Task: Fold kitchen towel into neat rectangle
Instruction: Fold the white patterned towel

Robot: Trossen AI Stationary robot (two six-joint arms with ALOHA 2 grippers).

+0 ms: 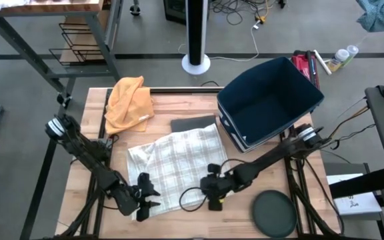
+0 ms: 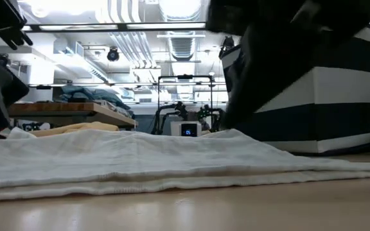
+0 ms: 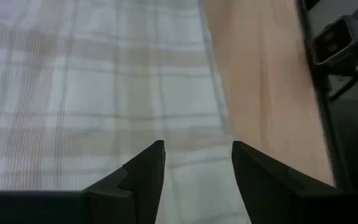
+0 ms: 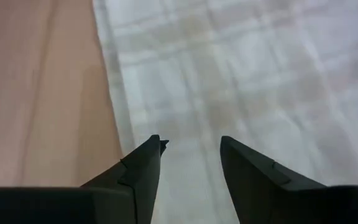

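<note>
- The checked kitchen towel lies spread on the wooden table, near the middle and toward the front edge, pale with faint tan lines.
- In the low view the towel looks flat, with what seems a doubled layer along its near edge; that view is too shallow to be sure.
- The left gripper sits low at the towel's front left corner. In its wrist view the gripper has its fingers parted with a clear gap, cloth showing between them and nothing held.
- The right gripper is at the towel's front right edge. In its wrist view the gripper also stands with its fingers apart over the cloth near its side hem, gripping nothing.
- Bare wood runs beside the towel's edge in both wrist views.
- An orange cloth lies crumpled at the back left of the table, just beyond the towel's far corner.
- A dark flat pad lies just behind the towel, touching or nearly touching its far edge.
- A dark blue bin stands tilted at the back right, open side up.
- A round dark disc rests at the front right corner, apart from the towel.
</note>
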